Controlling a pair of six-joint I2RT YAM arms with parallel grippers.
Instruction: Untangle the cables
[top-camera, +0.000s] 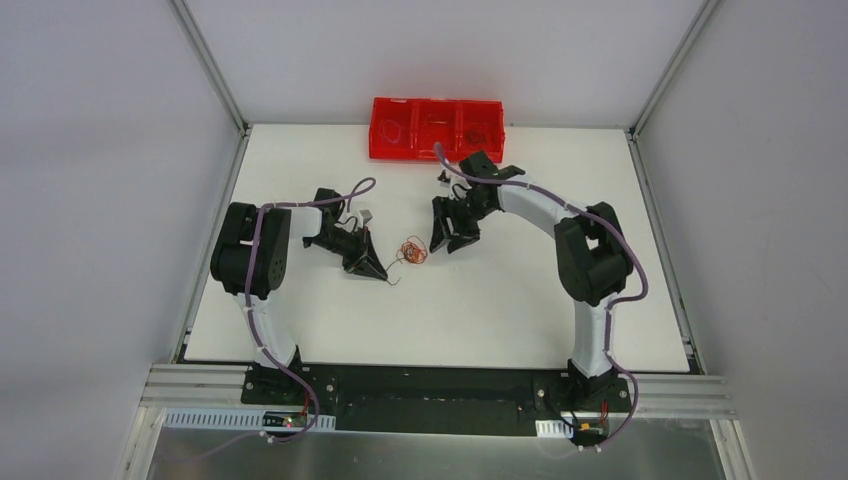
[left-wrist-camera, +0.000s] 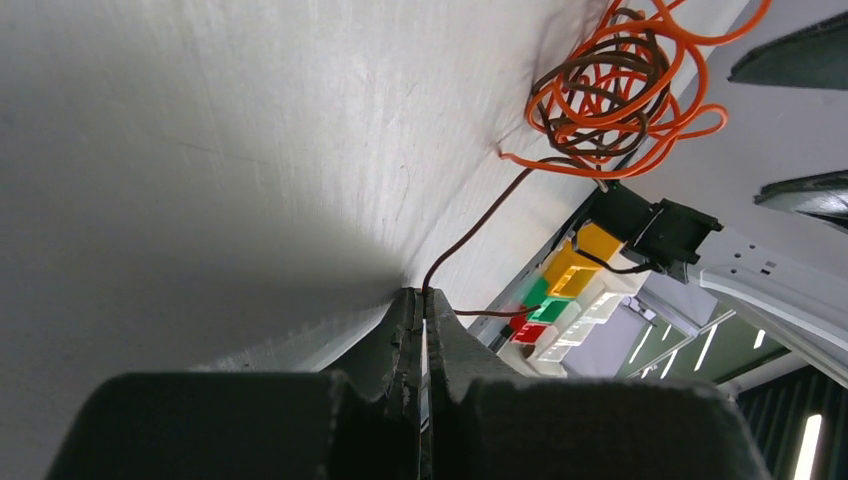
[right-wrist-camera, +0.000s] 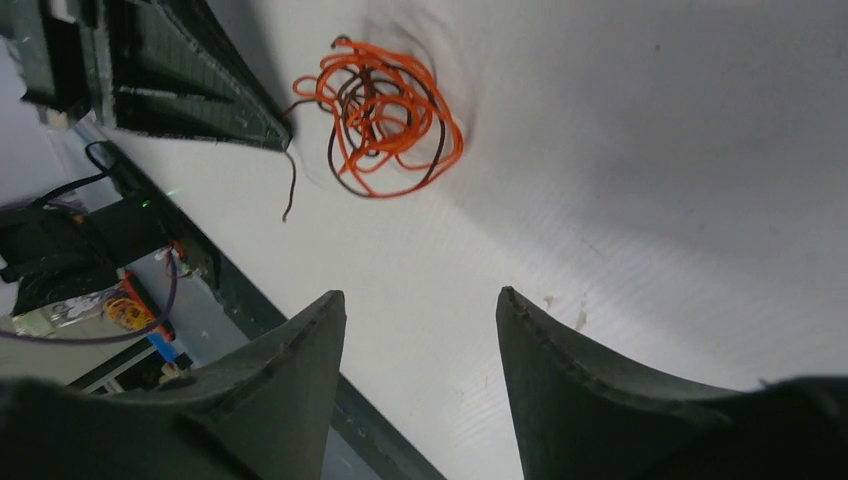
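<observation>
Cables (top-camera: 411, 250): one small tangle of orange loops with dark brown loops wound through them. It lies flat on the white table (top-camera: 450, 320) near its middle, between the two grippers.

Left gripper (left-wrist-camera: 425, 300): down at the table surface, just to the left of the tangle, jaws pressed together. A dark strand (left-wrist-camera: 470, 235) leaves the tangle in a gentle curve, crosses the bare table and passes in between the fingertips. The grip is clenched on that single wire. A short free end comes out past the tips (the right wrist view shows it as a loose dark tail curling on the table).

Right gripper (right-wrist-camera: 420, 300): fingers spread wide with nothing between them. It sits on the right side of the tangle, near it but apart, tips pointing towards it. The tips are clear of the table.

Red tray (top-camera: 437, 128): translucent, three compartments in a row, at the far edge of the table. It is well apart from the tangle and the left gripper, and its contents are too small to make out.
</observation>
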